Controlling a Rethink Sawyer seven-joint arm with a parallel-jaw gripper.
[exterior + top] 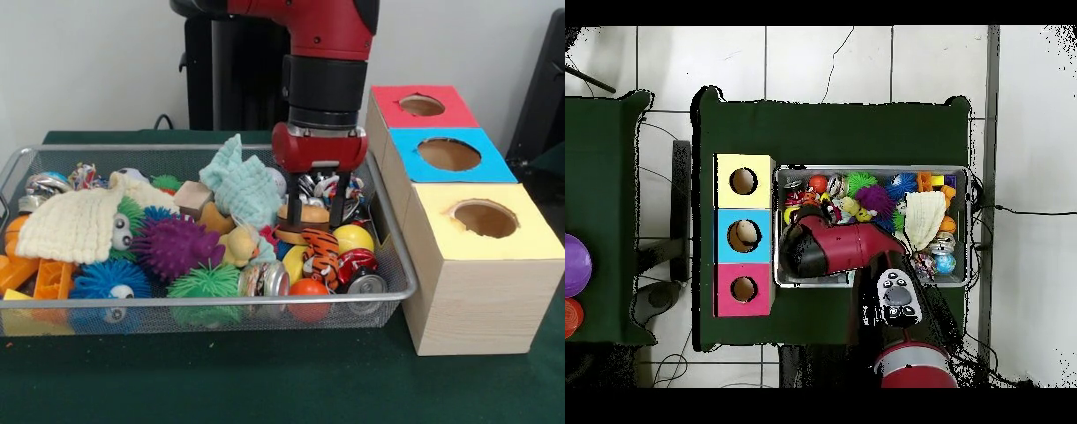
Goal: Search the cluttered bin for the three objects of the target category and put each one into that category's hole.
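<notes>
Progress looked slight: the pincer (320,215) hung in the bin (402,265), fingers parted, gripping nothing. Just before it lay the tiger-striped plush (320,247); the pale yellow plush (237,246) sat beside. The red-topped hole (421,105) showed nothing inside.

A robotics lab: green-clothed table (265,380) on tiled floor (825,60), trailing cables (1020,210).

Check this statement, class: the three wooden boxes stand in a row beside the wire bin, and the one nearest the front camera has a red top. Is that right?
Not quite. The boxes do stand in a row beside the bin, but in the front view the nearest one is the yellow-topped box. The red-topped box is the farthest, behind the blue-topped box.
</notes>
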